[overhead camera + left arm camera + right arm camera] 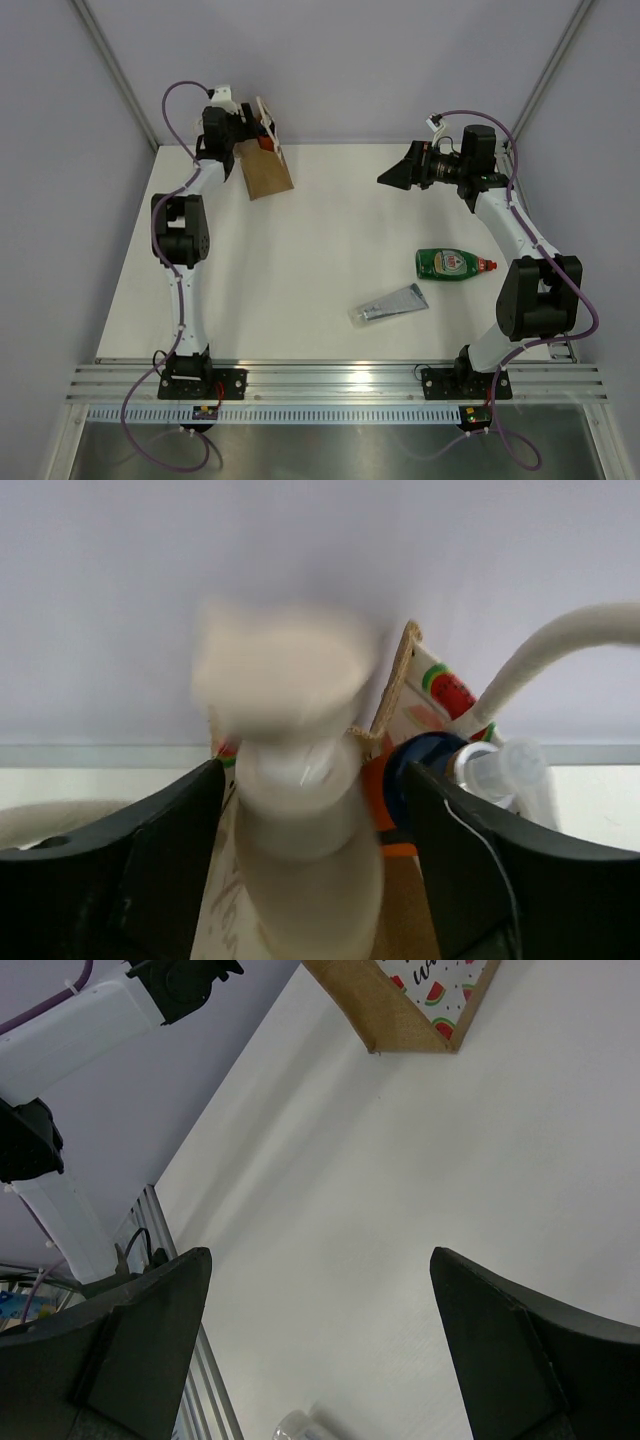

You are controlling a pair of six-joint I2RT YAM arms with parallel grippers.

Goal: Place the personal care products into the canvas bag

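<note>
Beige pump bottle (pixel 300 810): blurred, upright between the jaws of the left gripper (pixel 312 780), directly over the mouth of the canvas bag (pixel 265 172) at the far left corner of the worktop (pixel 320 240). Jaws spread wide, slim gaps on both sides of the bottle, so no firm hold visible; looks loose or just let go, judging by the blur alone. Orange bottle (pixel 380 800) with dark blue cap apparently inside the bag, just beside the right-hand finger.

Right gripper (pixel 395 175): raised over the far right of the worktop, jaws fully apart, nothing in them.

Not yet bagged: green red-capped squeeze bottle (pixel 455 264) and silver-grey flat tube (pixel 390 304), both lying flat on the right side, near each other but apart.

Handling, as judged:
- Pump bottle: probably light, rigid plastic, top-heavy at the pump head. Best taken round the body below the collar.
- Squeeze bottle: likely soft-walled, smooth label, may bulge and slip. Grip across the shoulder near the red cap, where stiffer.
- Tube: thin, floppy, low to the surface. Pinch across the width near the cap end.
- Bag: soft canvas, light, liable to tip or shift if nudged.
</note>
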